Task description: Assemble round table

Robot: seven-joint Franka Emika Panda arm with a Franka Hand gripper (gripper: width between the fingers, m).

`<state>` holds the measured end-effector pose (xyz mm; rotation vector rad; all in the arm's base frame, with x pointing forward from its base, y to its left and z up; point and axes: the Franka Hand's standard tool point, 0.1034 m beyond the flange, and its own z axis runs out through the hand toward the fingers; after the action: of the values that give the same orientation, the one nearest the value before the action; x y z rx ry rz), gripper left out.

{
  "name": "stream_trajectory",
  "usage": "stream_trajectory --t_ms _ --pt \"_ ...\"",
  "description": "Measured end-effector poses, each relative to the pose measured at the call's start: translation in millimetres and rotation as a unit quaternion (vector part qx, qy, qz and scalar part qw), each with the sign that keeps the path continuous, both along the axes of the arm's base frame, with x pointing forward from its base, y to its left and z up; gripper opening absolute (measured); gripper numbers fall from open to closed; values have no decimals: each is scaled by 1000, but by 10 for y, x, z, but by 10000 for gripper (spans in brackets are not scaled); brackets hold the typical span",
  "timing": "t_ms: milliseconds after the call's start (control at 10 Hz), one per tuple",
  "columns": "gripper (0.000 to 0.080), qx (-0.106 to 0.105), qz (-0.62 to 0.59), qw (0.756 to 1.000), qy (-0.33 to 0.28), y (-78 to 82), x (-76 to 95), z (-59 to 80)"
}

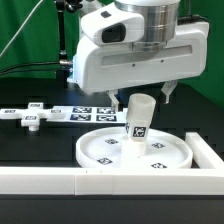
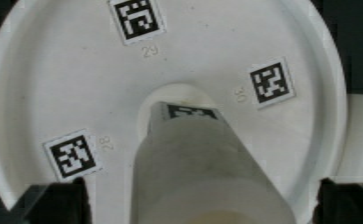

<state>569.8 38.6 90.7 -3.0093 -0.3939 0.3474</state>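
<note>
The round disc (image 1: 135, 152) lies flat on the table, rim up, with several tags on its face. It fills the wrist view (image 2: 89, 90). My gripper (image 1: 143, 98) is closing on the upper end of the short cylindrical leg (image 1: 139, 118), which stands almost upright with its lower end at the disc's middle. I cannot tell whether it touches. In the wrist view the leg (image 2: 196, 160) runs between my dark fingers (image 2: 53, 203), with the gripper (image 2: 199, 208) still open round it. The cross-shaped foot piece (image 1: 30, 118) lies on the table at the exterior view's left.
The marker board (image 1: 85, 112) lies behind the disc, between it and the foot piece. The white border rail (image 1: 90, 185) runs along the front edge and up the exterior view's right side (image 1: 205, 150), close to the disc.
</note>
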Motion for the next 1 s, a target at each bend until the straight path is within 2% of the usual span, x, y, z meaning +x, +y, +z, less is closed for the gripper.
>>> stream_trajectory --t_ms 100,200,600,800,1000 --pt "480 1 6 1000 0 3 0 0" --pt "409 2 6 1000 0 3 0 0" --pt "409 -1 -6 1000 0 5 -1 0" --pt "409 -19 -156 987 -12 5 -64 7" --pt "409 -29 -246 968 -33 -5 -103 -7"
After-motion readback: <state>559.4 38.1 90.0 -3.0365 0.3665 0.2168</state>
